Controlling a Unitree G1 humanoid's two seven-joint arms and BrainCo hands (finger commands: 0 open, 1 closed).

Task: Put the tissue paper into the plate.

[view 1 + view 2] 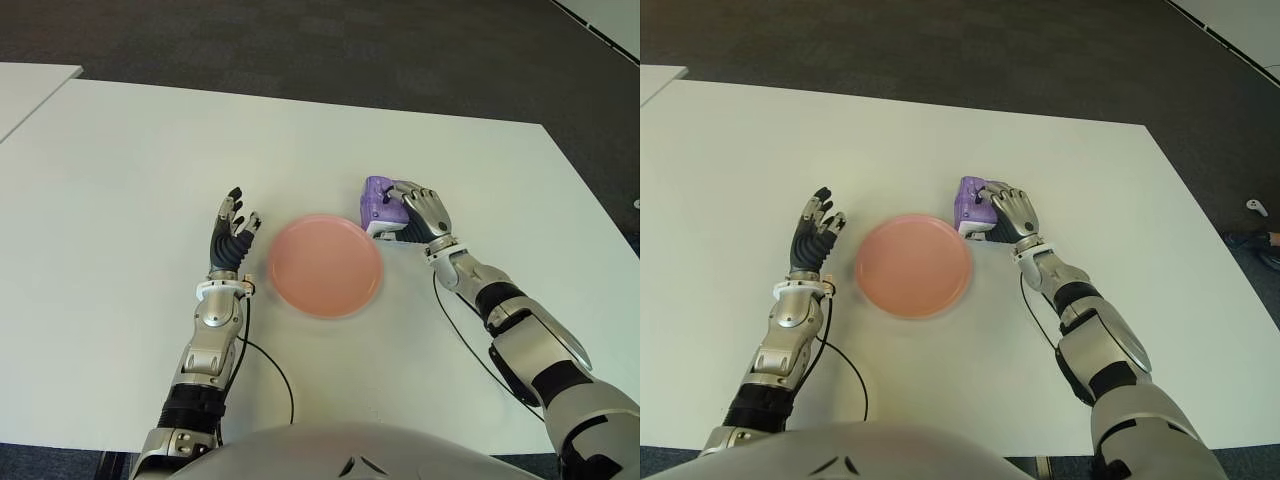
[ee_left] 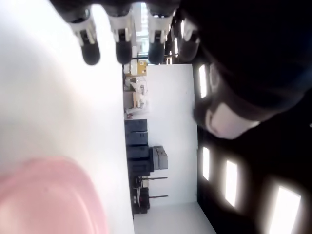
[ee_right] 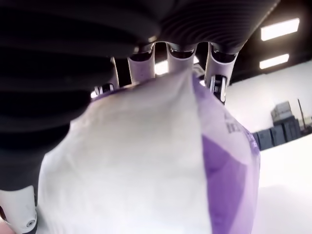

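So the right hand (image 1: 420,212) is curling its fingers round the purple tissue pack (image 1: 380,203), w/ the plate (image 1: 325,265) just beside its thumb side; pack's prob light & squashy, so gripping across the middle, while left hand (image 1: 232,240) is idling open beside the plate

Right hand (image 1: 420,212) apparently curled gripping; left hand (image 1: 231,240) spread open.

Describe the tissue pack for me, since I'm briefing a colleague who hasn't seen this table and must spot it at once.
On the white table, find the round pink plate near the middle. Just beyond its rim on the robot's right sits the tissue pack, with the right robot hand closed over it. It is the only purple and white thing there; the left robot hand, open, shows on the plate's other side.
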